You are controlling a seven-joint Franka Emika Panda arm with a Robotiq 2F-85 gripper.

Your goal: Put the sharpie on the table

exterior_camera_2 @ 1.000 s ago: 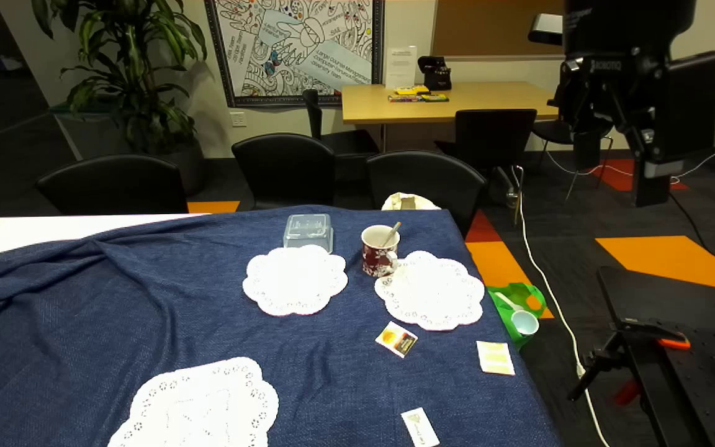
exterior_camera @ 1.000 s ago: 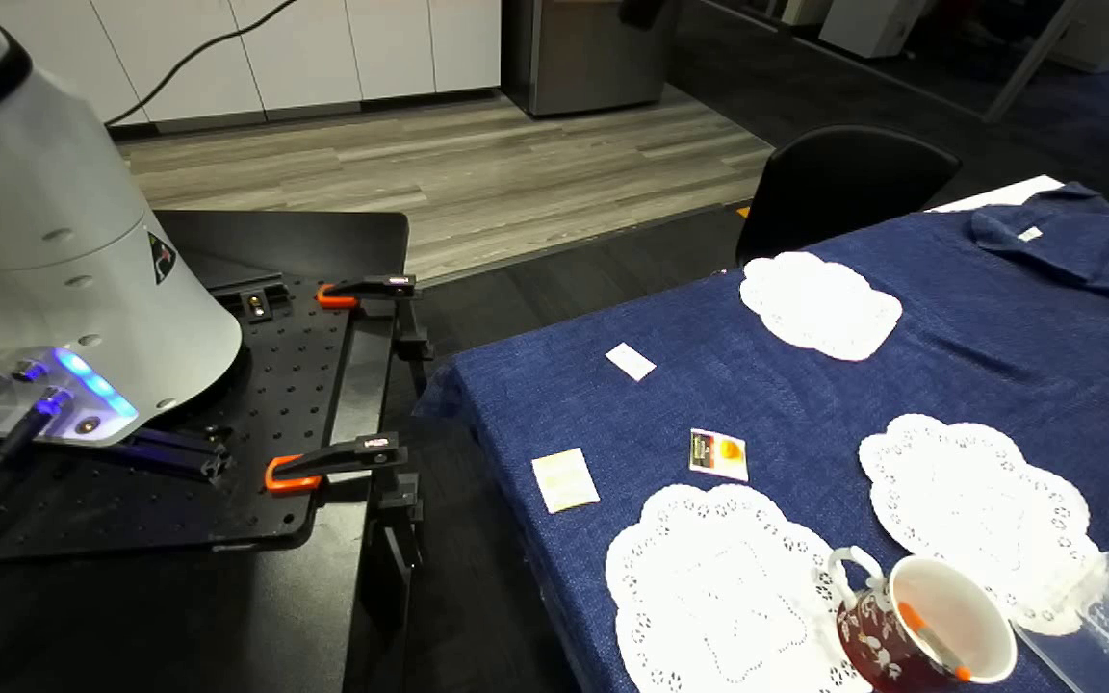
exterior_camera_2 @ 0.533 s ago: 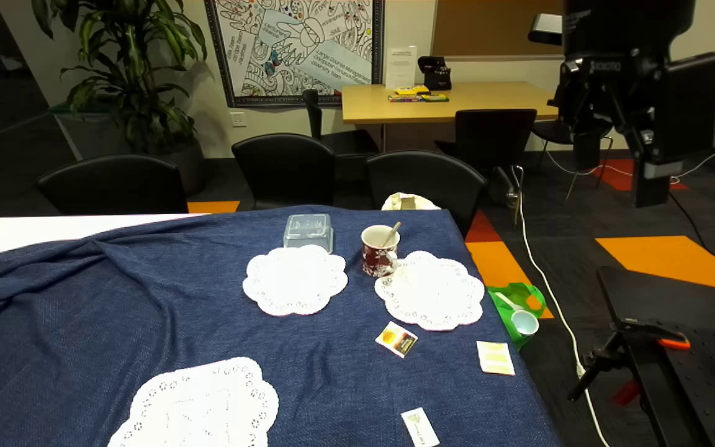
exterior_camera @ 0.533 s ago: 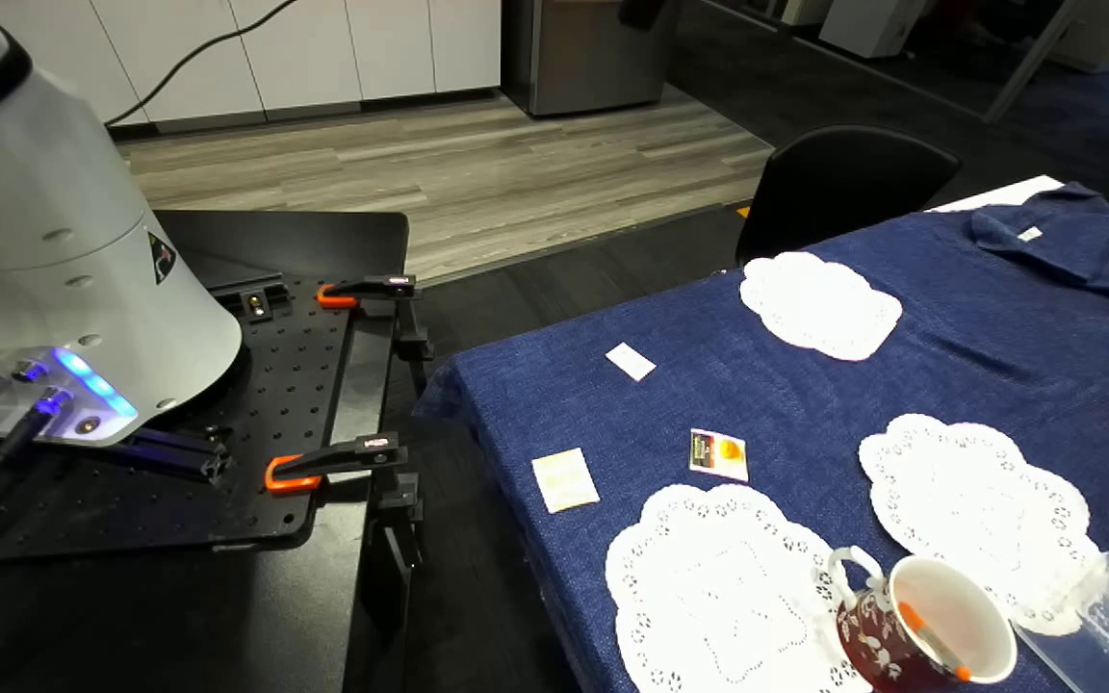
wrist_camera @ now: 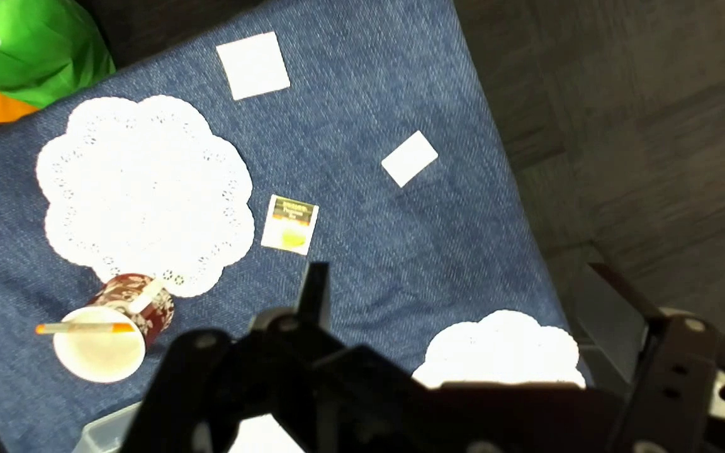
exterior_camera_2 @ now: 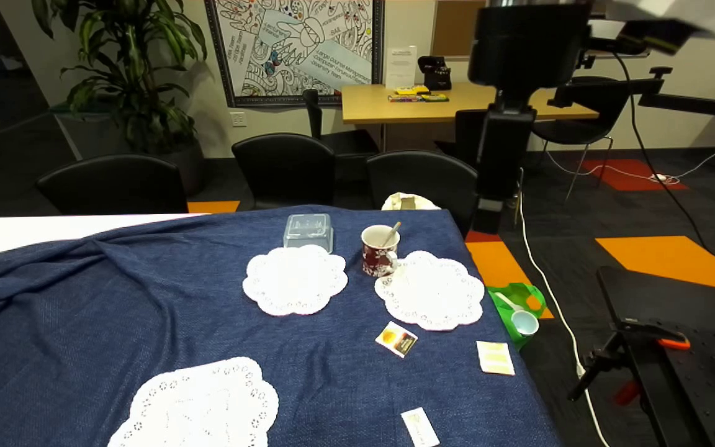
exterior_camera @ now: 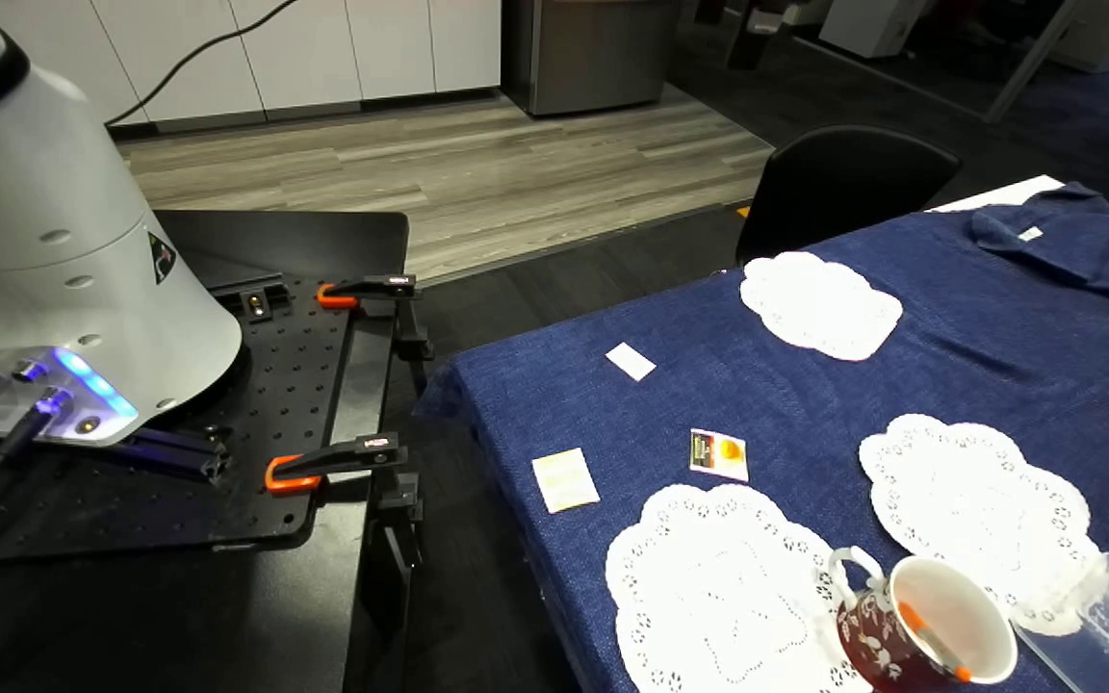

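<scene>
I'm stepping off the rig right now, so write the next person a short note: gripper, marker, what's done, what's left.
Gripper: open, holding nothing, up clear of the table.
Marker: in the mug, leaning, one orange end past the rim. The mug stands upright.
Done: nothing that shows; the marker is not yet out.
Left: grip the marker, lift it from the mug, lay it on the table, let go.

Pale wall [exterior_camera_2: 410, 25] with a framed poster [exterior_camera_2: 305, 46], potted plant [exterior_camera_2: 137, 81] beside it; yellow desk [exterior_camera_2: 364, 110] and black chairs [exterior_camera_2: 286, 169] on dark carpet [exterior_camera_2: 571, 267] with orange and red tiles [exterior_camera_2: 674, 256]. White cupboards [exterior_camera: 299, 58] and a grey metal unit [exterior_camera: 603, 53] border plank flooring [exterior_camera: 477, 173].
</scene>
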